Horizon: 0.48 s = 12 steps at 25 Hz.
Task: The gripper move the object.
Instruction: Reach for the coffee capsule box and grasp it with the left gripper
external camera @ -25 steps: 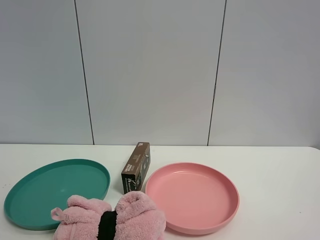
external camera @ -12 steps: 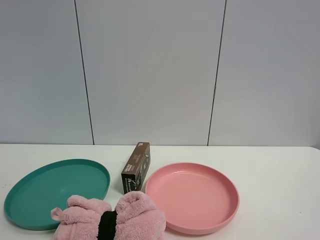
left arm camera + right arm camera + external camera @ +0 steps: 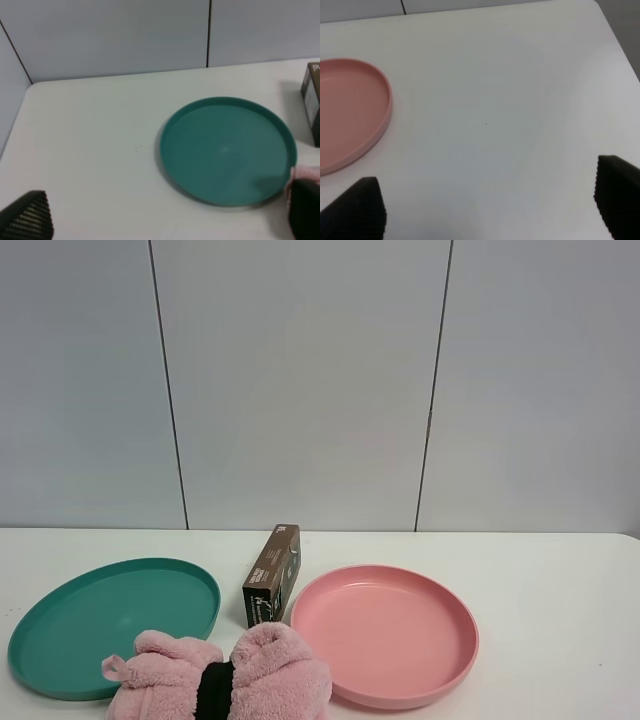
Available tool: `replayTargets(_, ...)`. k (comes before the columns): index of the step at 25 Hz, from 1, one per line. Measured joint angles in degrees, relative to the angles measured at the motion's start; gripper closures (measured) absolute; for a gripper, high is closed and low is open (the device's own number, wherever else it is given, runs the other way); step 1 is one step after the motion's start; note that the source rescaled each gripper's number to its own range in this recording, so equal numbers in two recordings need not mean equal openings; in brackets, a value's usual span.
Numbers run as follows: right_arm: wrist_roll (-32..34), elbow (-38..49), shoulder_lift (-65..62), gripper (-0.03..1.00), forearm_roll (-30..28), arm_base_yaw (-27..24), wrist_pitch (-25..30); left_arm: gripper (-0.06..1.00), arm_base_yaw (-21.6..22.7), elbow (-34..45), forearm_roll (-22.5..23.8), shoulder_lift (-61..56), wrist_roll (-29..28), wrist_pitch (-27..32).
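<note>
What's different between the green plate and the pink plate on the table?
Colour: the teal plate is a dark blue-green, the pink plate a salmon pink.
Rim: the teal plate looks flatter, with a low lip; the pink plate has a taller wall.
Place: the teal plate lies left of the brown box, the pink plate right of it.
Both are round and lie flat on the white table.

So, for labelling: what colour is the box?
The box is dark brown, white print; exterior high view.
</note>
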Motion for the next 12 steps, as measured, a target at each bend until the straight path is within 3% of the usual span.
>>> replayTargets(6, 0.0, 0.0, 0.0, -0.03, 0.0, 0.0, 0.0, 0.0, 0.0, -1.61, -7.2, 11.49, 0.0, -2.35)
replayTargets(12, 0.0, 0.0, 0.0, -0.03, 0.0, 0.0, 0.0, 0.0, 0.0, -1.61, -16.9, 21.74, 0.0, -9.87)
